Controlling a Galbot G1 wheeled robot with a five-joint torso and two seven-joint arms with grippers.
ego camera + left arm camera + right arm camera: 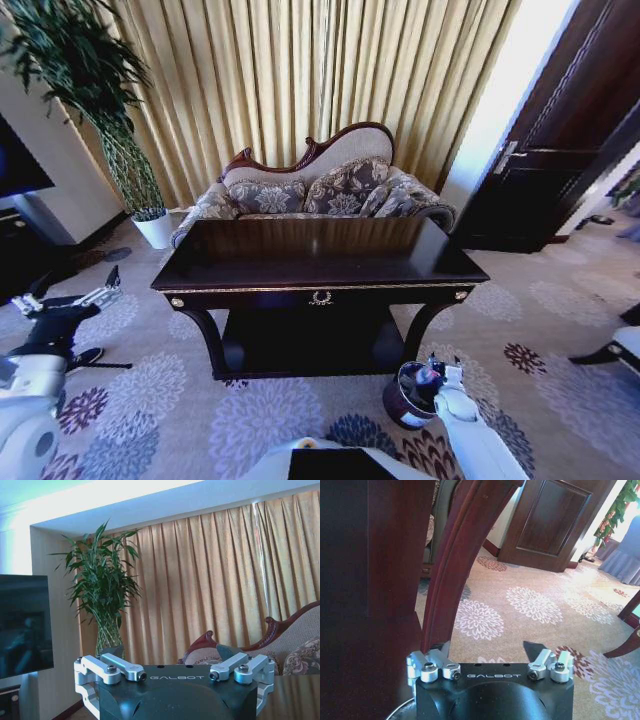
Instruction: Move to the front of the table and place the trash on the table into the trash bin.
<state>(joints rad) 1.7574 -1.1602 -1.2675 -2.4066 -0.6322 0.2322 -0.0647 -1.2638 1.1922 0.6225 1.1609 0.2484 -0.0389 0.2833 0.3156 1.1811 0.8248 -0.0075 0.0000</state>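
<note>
One table (320, 262) stands before one sofa (320, 188), with one trash bin (405, 395) on the carpet beside the table's front right leg; the right gripper (432, 376), fingers spread apart and empty, hovers directly over the bin, while the left gripper (70, 297), likewise spread, waits off the table's left end.

The word "GALBOT" is printed in pale capital letters on the dark housing of the left gripper (175, 677), between its two silver finger mounts, as seen in the left wrist view. The same word "GALBOT" is printed on the dark housing of the right gripper (490, 676) in the right wrist view. No other text, number or sign can be read.
</note>
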